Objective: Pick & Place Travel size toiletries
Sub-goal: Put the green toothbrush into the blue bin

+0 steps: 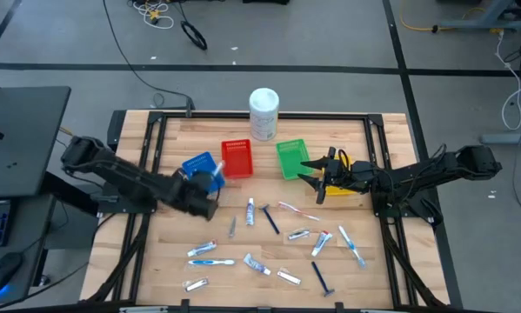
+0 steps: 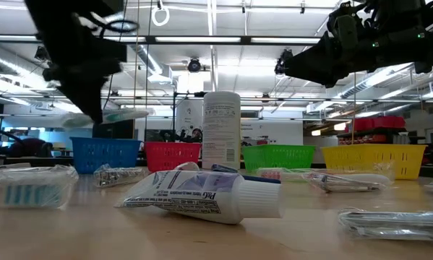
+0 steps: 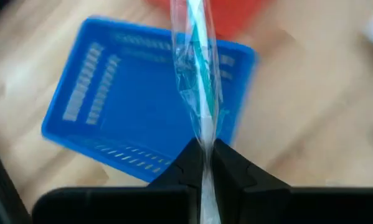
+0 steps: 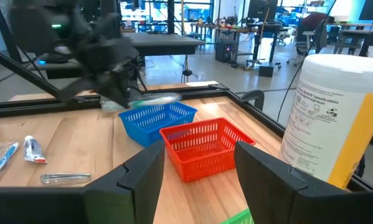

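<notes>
My left gripper (image 1: 211,181) is shut on a clear-wrapped blue-white toothbrush (image 3: 197,74) and hovers over the near edge of the blue basket (image 3: 130,112). The low view shows the toothbrush (image 2: 121,115) lifted above the basket (image 2: 105,153). My right gripper (image 1: 311,178) is open and hangs in the air between the green basket (image 1: 291,159) and the yellow basket (image 1: 340,181), touching nothing. The other toiletries lie flat on the near half of the table: a toothpaste tube (image 1: 250,211), a dark razor (image 1: 270,217), a toothbrush (image 1: 297,209) and several more. My left gripper pinches the wrapped toothbrush near one end (image 3: 205,146) between its two fingers (image 3: 233,165). The toothbrush lies crosswise to the fingers. It is lifted clear of the table and reaches out over the blue basket, roughly level in the low view.
A big white tub (image 1: 263,113) stands at the far edge behind the red basket (image 1: 237,159). The four baskets sit in a row across the table's middle. A toothpaste tube (image 2: 202,196) lies close to the low camera. A raised frame borders the table (image 1: 156,226).
</notes>
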Tool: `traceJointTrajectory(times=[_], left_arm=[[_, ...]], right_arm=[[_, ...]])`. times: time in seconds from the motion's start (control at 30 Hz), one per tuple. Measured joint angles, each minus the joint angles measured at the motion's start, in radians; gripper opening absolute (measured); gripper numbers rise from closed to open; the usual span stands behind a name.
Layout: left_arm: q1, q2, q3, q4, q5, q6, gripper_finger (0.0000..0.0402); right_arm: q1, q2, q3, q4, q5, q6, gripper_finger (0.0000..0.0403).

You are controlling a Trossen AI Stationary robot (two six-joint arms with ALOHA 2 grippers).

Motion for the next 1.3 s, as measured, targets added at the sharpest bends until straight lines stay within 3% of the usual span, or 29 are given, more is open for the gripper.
traceJointTrajectory(times=[0.07, 0.23, 0.33, 0.6, 0.77, 1.03, 1.3], left_arm=[[0.054, 0.0, 0.0, 0.0, 0.013, -0.043, 0.002], [0.137, 0.0, 0.0, 0.018, -0.111, -0.099, 0.0023], [0.176, 0.0, -0.011, 0.038, -0.114, -0.155, 0.0023], [0.204, 0.0, -0.16, 0.291, -0.081, -0.193, 0.003], [0.201, -0.001, -0.202, 0.293, -0.096, -0.198, 0.0043], [0.204, 0.0, -0.202, 0.29, 0.003, -0.138, 0.0098], [0.204, 0.0, -0.156, 0.184, 0.001, -0.064, 0.0163]], right_arm=[[0.0, 0.0, 0.0, 0.0, 0.0, 0.0, 0.0204], [0.0, 0.0, 0.0, 0.0, 0.0, 0.0, 0.0204], [0.0, 0.0, 0.0, 0.0, 0.0, 0.0, 0.0204], [0.0, 0.0, 0.0, 0.0, 0.0, 0.0, 0.0204], [0.0, 0.0, 0.0, 0.0, 0.0, 0.0, 0.0204], [0.0, 0.0, 0.0, -0.001, -0.001, 0.001, 0.0204], [0.0, 0.0, 0.0, -0.008, -0.001, 0.008, 0.0204]])
